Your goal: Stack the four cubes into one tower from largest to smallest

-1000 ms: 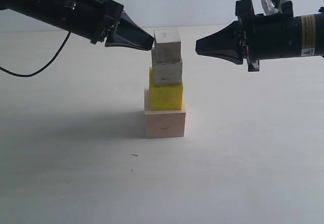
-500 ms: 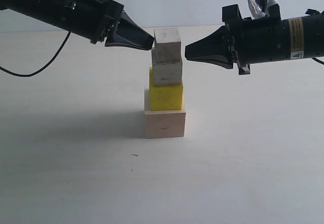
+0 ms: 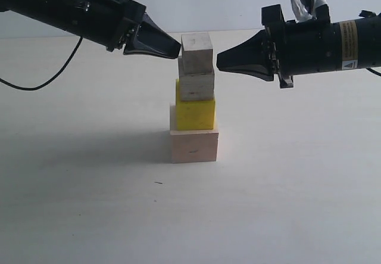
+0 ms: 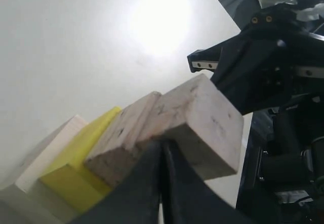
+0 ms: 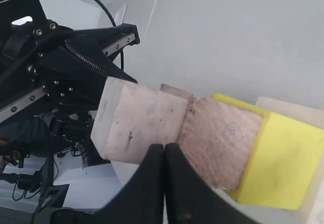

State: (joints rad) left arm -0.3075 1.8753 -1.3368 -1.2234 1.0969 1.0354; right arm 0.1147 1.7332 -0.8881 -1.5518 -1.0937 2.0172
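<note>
The four cubes stand as one tower mid-table: large pale wood cube [image 3: 194, 145] at the base, yellow cube [image 3: 195, 113] on it, medium pale cube [image 3: 197, 85] above, small pale cube [image 3: 197, 53] on top. My left gripper [image 3: 177, 52] is shut, its tip touching the top cube's left face. My right gripper [image 3: 220, 60] is shut and empty, its tip just right of the top cube, a small gap showing. The left wrist view has the small cube [image 4: 202, 123] at the shut left gripper [image 4: 163, 145]. The right wrist view shows the small cube [image 5: 136, 125] before the shut right gripper [image 5: 164, 148].
A pale tabletop [image 3: 89, 204] spreads all round the tower. A black cable [image 3: 36, 85] loops from the left arm over the table's back left. A white wall stands behind.
My right gripper has moved left toward the top cube, closing most of the gap. The left gripper and the tower have stayed put.
</note>
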